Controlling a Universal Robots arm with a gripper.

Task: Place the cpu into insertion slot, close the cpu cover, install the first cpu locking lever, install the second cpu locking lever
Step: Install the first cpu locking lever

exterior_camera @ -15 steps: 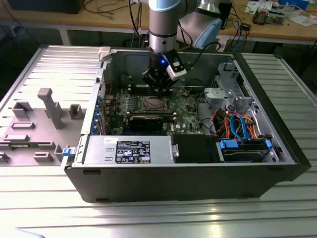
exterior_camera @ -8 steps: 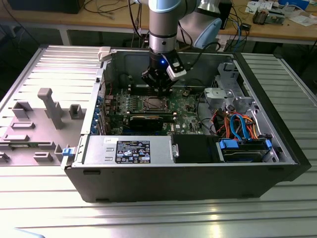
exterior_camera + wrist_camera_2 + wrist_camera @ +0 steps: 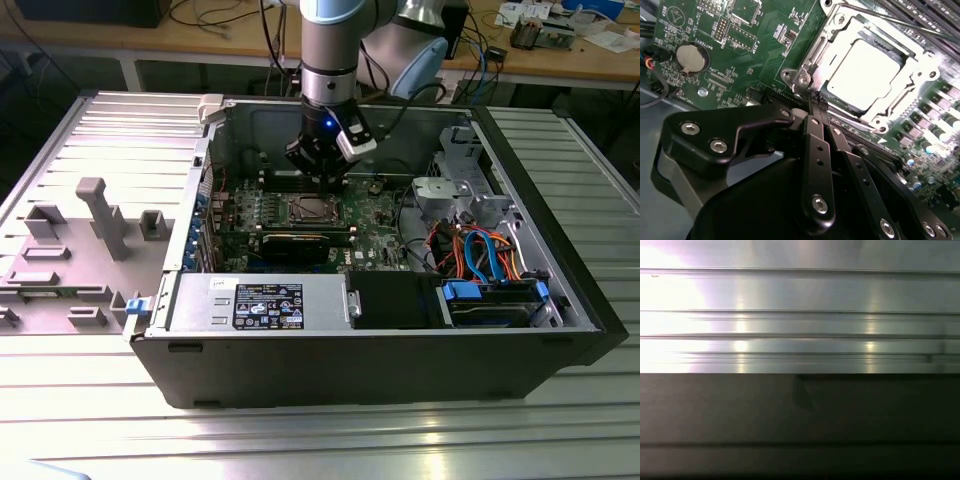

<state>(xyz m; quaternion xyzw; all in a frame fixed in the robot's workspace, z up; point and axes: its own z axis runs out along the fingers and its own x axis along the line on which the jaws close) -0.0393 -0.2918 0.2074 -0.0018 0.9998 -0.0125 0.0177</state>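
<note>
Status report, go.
Gripper shut, tips at socket corner. Silvery square cpu seated in slot, metal frame cover down over it. Nothing blocking.

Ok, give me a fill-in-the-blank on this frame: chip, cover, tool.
1. The silvery square chip lies in the ___ on the green motherboard.
2. The thin metal cover frame lies ___ over the chip.
3. The black tool has its fingertips pressed ___.

Missing: socket; closed; together
</note>
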